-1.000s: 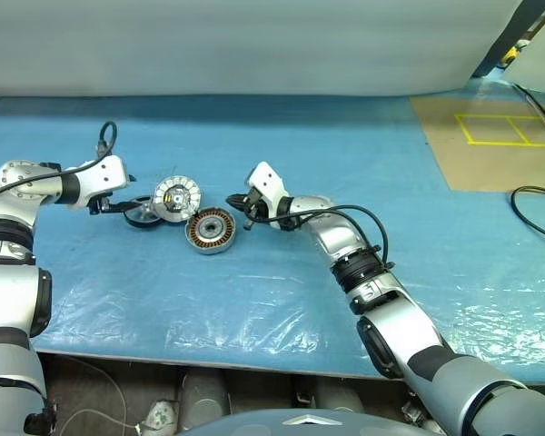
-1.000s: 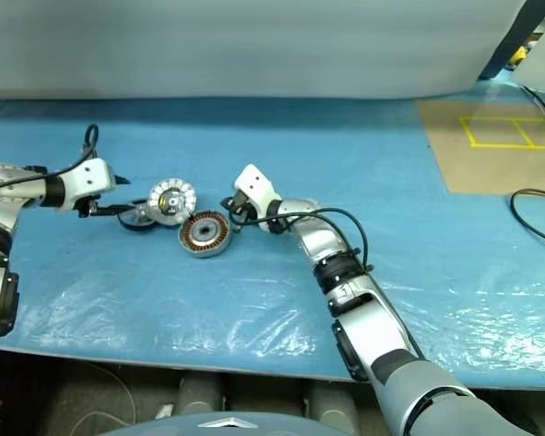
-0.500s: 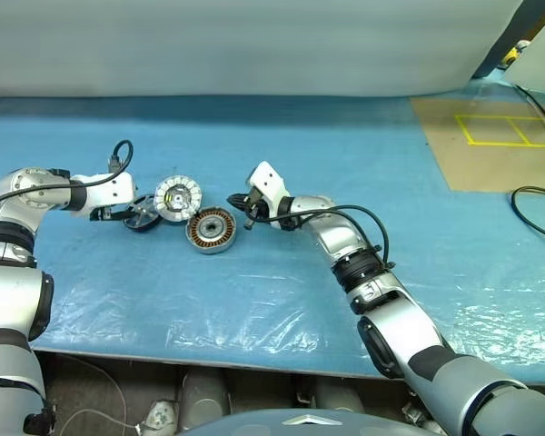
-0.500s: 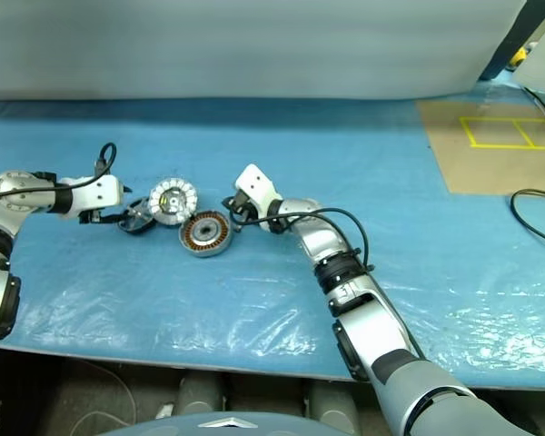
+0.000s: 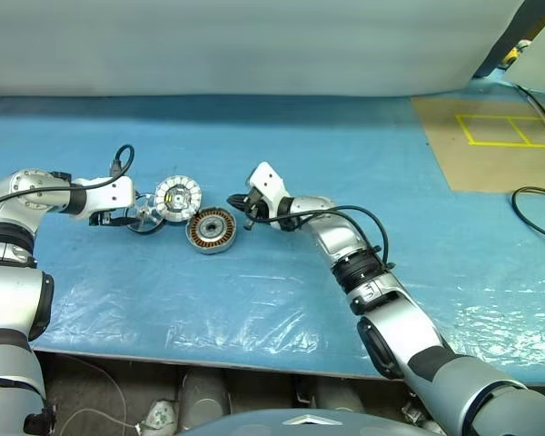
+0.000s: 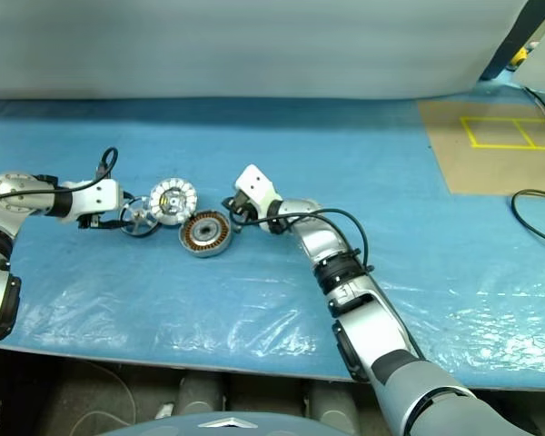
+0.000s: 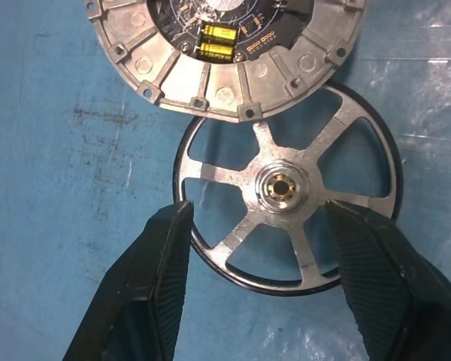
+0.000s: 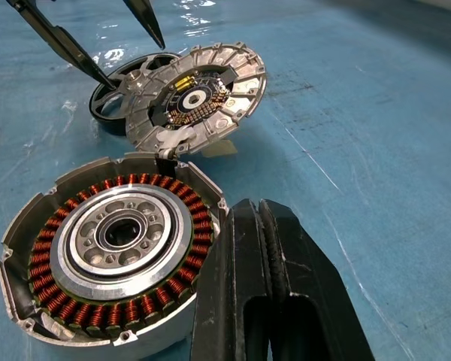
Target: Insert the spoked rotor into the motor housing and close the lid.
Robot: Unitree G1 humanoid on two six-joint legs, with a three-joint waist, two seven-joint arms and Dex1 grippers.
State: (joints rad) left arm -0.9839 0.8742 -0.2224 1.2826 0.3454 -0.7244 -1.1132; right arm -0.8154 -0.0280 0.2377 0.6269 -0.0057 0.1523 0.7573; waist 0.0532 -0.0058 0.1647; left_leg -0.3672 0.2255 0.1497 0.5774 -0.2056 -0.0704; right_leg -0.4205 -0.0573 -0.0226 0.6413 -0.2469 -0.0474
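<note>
From the head camera, three round parts lie close together on the blue plastic sheet (image 5: 282, 300) covering the bench: the spoked rotor (image 5: 144, 218) farthest to the left, the lid (image 5: 178, 197) just beside it and overlapping its edge, and the motor housing (image 5: 210, 228) near the lid on its right. The left gripper (image 5: 127, 218) reaches in from the left with its jaws spread, one on each side of the rotor. The right gripper (image 5: 236, 205) sits just right of the housing, jaws clenched on nothing. The left wrist camera looks straight down on the rotor (image 7: 286, 188) lying flat, its black rim and silver spokes between the two spread fingers (image 7: 161, 263), the lid (image 7: 225, 53) partly over its far edge. From the right wrist camera, the shut fingers (image 8: 267, 293) stand right beside the housing (image 8: 113, 248) with its copper windings, while the lid (image 8: 195, 98) leans tilted on the rotor (image 8: 124, 79) beyond.
</note>
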